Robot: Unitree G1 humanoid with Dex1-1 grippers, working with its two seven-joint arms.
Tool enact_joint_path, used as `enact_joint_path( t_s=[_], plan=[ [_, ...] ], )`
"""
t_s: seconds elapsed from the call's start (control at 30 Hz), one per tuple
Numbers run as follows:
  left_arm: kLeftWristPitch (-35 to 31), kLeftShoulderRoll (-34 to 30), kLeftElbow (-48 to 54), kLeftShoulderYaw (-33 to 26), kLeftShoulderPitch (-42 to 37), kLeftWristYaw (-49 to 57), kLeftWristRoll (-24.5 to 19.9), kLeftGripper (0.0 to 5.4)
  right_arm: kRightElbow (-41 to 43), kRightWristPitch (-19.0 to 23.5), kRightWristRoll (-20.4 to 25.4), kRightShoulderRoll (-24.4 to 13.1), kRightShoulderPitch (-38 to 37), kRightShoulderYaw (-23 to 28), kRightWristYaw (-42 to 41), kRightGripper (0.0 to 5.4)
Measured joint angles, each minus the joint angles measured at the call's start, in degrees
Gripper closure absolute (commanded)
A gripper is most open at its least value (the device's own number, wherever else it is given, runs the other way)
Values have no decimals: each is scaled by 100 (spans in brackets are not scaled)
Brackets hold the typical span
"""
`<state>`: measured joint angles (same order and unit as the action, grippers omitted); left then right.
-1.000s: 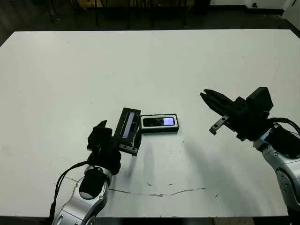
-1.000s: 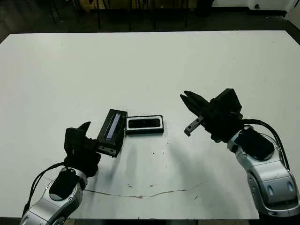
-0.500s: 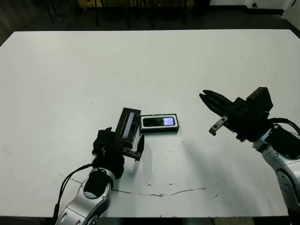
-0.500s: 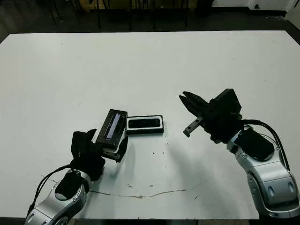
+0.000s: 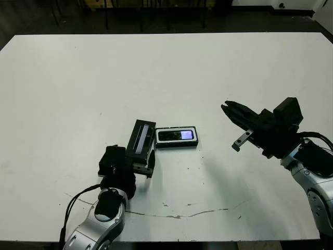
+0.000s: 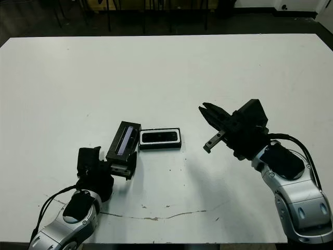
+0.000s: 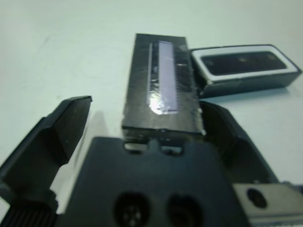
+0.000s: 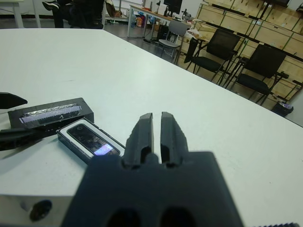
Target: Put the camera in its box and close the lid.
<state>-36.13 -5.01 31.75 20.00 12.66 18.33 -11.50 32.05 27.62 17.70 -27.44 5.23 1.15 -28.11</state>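
The left end effector [image 7: 142,137], open around the lid [image 5: 141,140] beside the camera-filled box [image 5: 177,136], should close squarely; the right end effector [image 5: 229,109] hovers pinched, empty.

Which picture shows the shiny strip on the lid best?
The left wrist view: the lid fills the middle and its silvery strip is big and clear. In the eye views it is only a thin pale line, and the right wrist view shows it small and far off.

left end effector [image 7: 142,137] moved in, now straddling the lid [image 5: 141,139]
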Motion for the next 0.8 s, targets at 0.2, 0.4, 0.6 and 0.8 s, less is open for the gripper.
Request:
enact_joint_path(
  t_s=[0.2, 0.4, 0.6, 0.8],
  plan=[
    [0, 506, -1, -78, 138, -386, -22, 159, 2, 0, 15, 2, -5, 21, -5, 540],
    [-177, -216, -10, -226, -131, -1669, -24, 264, 6, 2, 22, 2, -1, 22, -4, 540],
    [-221, -673, -44, -293, -238, -2248, 13, 299, 11, 2, 2, 0, 5, 22, -3, 540],
    [-302, -710, -38, -413, -273, -2445, 12, 300, 4, 0, 4, 2, 3, 22, -3, 540]
  ],
)
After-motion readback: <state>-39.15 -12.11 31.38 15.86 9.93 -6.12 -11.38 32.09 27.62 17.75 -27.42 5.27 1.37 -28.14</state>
